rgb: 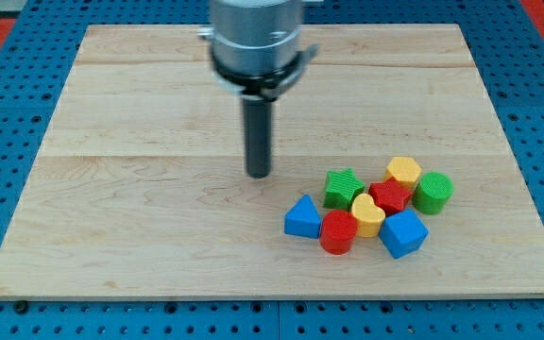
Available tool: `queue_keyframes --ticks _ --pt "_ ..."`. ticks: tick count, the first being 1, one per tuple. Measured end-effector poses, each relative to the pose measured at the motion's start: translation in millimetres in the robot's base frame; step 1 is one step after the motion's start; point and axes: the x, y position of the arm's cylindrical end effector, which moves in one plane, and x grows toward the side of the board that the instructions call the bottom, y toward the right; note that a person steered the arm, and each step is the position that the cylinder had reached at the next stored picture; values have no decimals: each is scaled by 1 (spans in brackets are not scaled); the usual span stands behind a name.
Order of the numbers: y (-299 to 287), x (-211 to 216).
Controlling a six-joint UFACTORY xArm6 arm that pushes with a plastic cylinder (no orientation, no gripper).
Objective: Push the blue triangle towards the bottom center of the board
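The blue triangle (301, 217) lies on the wooden board (140, 189), right of the bottom centre, at the left end of a cluster of blocks. It touches a red cylinder (338, 231) on its right. My tip (258, 174) stands on the board up and to the left of the blue triangle, a short gap away from it. The dark rod rises from the tip to the arm's grey body at the view's top.
The cluster also holds a green star-like block (344, 188), a yellow heart (368, 215), a red block (390, 197), a yellow block (403, 171), a green cylinder (433, 191) and a blue cube-like block (403, 233). A blue pegboard (8, 57) surrounds the board.
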Motion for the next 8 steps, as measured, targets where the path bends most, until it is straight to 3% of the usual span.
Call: queue_keyframes --ticks 1,2,3,4,7,8 --pt "-10 44" --pt "5 113" --pt "72 120" --pt "97 100" --pt "96 51" --pt "59 50"
